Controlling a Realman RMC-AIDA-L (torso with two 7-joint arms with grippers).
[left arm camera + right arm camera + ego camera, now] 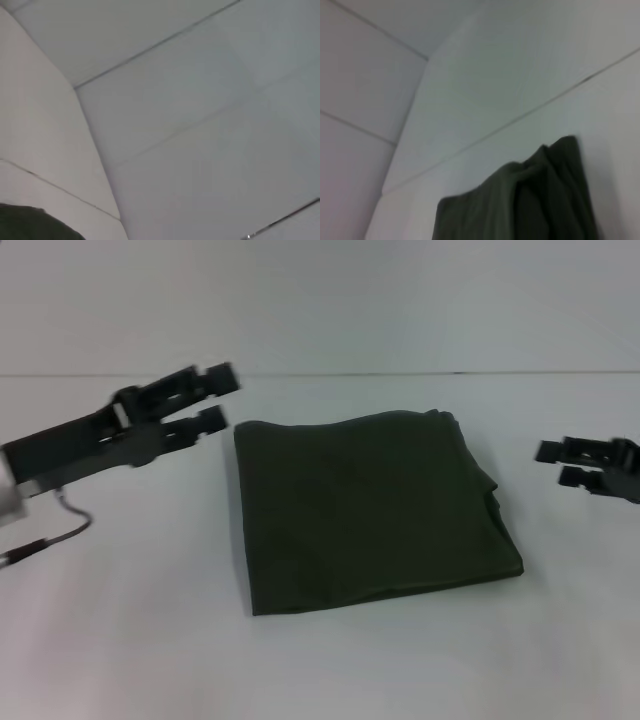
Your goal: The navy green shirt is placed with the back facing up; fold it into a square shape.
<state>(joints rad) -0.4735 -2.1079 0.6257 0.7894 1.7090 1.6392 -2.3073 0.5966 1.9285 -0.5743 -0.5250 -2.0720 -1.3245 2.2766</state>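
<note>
The navy green shirt (365, 508) lies folded into a rough square on the white table, plain side up. A corner of it shows in the left wrist view (30, 224), and its layered edge shows in the right wrist view (530, 200). My left gripper (218, 398) hovers open just off the shirt's far left corner, holding nothing. To the right of the shirt, my right gripper (555, 463) stands open and apart from the cloth, also holding nothing.
The white table (120, 640) spreads around the shirt on all sides. A pale wall (320, 300) rises behind the table's back edge. A thin cable (60, 530) hangs from my left arm.
</note>
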